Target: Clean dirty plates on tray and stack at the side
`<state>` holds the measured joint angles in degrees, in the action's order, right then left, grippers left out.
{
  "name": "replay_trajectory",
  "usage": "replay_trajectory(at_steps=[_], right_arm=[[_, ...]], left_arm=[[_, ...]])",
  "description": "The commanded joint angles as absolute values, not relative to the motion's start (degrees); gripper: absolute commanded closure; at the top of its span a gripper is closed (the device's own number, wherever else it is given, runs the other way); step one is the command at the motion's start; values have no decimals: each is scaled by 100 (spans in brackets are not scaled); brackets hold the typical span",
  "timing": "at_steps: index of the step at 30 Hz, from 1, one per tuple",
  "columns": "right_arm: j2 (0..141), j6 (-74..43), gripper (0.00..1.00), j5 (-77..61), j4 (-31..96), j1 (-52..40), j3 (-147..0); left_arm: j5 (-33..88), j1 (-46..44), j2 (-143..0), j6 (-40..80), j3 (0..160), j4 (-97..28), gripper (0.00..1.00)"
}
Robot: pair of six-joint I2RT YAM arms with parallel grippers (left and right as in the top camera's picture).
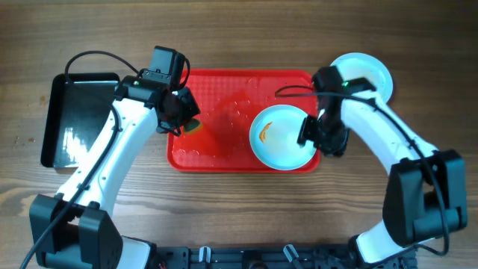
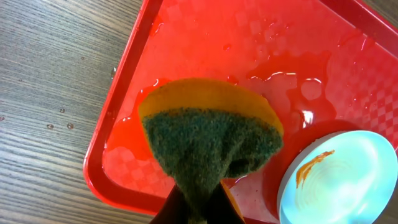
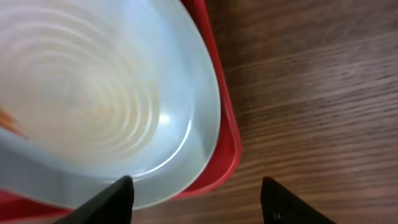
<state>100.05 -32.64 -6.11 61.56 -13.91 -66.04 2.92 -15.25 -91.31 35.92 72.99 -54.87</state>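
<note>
A pale blue-white plate (image 1: 280,138) with an orange smear lies at the right end of the red tray (image 1: 224,90). It also shows in the left wrist view (image 2: 348,180) and the right wrist view (image 3: 93,106). Clean plates (image 1: 371,71) lie on the table at the upper right, partly hidden by my right arm. My left gripper (image 1: 185,119) is shut on a yellow and green sponge (image 2: 211,137), held over the tray's wet left end (image 2: 130,62). My right gripper (image 3: 196,190) is open, straddling the plate's rim and the tray's edge (image 3: 227,149).
A glossy black tray (image 1: 75,119) lies on the wooden table at the left. Water puddles (image 2: 280,74) sit on the red tray's surface. Bare wood (image 3: 311,93) lies right of the tray.
</note>
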Motion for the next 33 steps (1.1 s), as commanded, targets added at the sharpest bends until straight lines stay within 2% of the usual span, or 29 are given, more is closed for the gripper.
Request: replay_trajectory(at_steps=[1,4,9,15,20,21,26,31,32,33], right_arm=[[9887,-3514,36,-749,5734,-1498,-6184],[9889,-3463,45,-773,5590,-1498,-6173],[9889,-3767,54,-735,5203,-1500,-5765],[9889,-3597,62,-770,4803,-1509,-5690],[9963,-3430,79,-766,4187,-1758,-5686],[10022,-3430,80,-753,3929,-1826,-5686],[10466,-2823,75,-1597,2941,-1970,-5889],[10916,-1953,62,-1402,4121,-2132,-7483],[11045,-1898,54,-1234,4431,-2132,-7911],[11102,-1608,34,-1297,4521,-2132,-8178]], left_arm=[[322,-1516,-9190,3649,7273,-5485,96],[322,-1516,-9190,3649,7273,-5481,96],[322,-1516,-9190,3651,7273,-5441,96],[322,-1516,-9190,3651,7273,-5439,96],[322,-1516,-9190,3649,7273,-5441,96],[322,-1516,-9190,3649,7273,-5441,96],[322,-1516,-9190,3649,7273,-5402,96],[325,-1516,-9190,3651,7273,-5334,96],[322,-1516,-9190,3651,7273,-5341,96],[325,-1516,-9190,3651,7273,-5341,96]])
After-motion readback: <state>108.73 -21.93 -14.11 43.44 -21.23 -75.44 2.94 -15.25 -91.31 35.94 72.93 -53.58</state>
